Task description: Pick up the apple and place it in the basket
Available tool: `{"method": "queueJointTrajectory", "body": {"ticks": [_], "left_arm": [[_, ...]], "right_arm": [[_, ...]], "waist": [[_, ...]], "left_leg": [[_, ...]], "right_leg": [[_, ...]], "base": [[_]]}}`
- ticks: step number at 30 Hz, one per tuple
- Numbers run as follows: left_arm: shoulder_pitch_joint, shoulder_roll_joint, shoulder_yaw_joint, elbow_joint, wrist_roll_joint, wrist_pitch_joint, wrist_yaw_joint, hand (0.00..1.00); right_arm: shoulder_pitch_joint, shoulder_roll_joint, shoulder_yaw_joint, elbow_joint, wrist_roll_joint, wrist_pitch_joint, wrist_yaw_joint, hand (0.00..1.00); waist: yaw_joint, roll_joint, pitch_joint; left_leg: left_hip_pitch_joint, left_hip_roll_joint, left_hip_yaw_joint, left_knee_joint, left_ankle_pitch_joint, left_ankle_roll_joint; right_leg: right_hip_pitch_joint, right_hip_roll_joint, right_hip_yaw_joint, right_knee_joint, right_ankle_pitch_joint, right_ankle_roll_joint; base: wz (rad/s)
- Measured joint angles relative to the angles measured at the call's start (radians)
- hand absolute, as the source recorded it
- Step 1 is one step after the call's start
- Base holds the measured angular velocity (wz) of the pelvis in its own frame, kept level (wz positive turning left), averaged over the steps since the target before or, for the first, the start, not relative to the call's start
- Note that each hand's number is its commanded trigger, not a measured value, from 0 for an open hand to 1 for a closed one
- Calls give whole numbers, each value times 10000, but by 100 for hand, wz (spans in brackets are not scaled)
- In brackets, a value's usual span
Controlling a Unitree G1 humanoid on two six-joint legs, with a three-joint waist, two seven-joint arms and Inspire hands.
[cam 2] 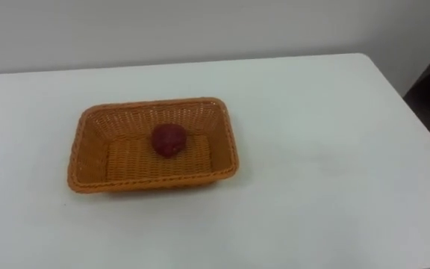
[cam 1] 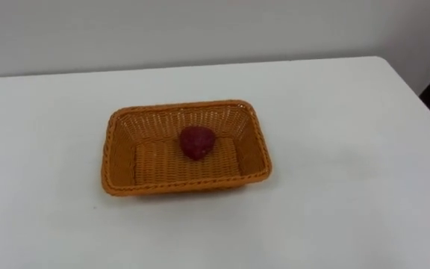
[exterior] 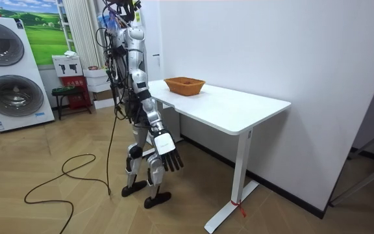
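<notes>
Table [cam 1: 334, 172]: a white top is seen, with a bare strip left between its near edge and the basket; this strip is judged to give a hand room to approach.
Basket [cam 1: 178, 187]: an orange woven tray is set flat on the table, its long side turned toward the robot and its top open, so that its contents can be reached from above.
Apple [cam 1: 197, 142]: a dark red fruit is seen lying on the basket floor, toward the far wall and apart from both side walls. It is held by no hand. Whether it has been placed or is yet to be picked cannot be told.
Right hand [exterior: 167, 148]: it is hung beside the thigh, below table height, on an arm let down almost straight. The fingers are loosely spread and nothing is carried.
Stance: the robot is stood upright at the table, by the end nearest the basket.
</notes>
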Motion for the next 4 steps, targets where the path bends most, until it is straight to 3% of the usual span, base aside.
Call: {"method": "queueJointTrajectory", "body": {"ticks": [4], "left_arm": [[24,-49,-1,3,4,161,-131,0]], "right_arm": [[-104,46,12,84,-672,103,588,0]], "waist": [[56,24,17]], "left_leg": [[-7,-6,-11,60,2,2]], "right_leg": [[-5,-25,-43,16,-18,-1]], "base": [[1]]}}
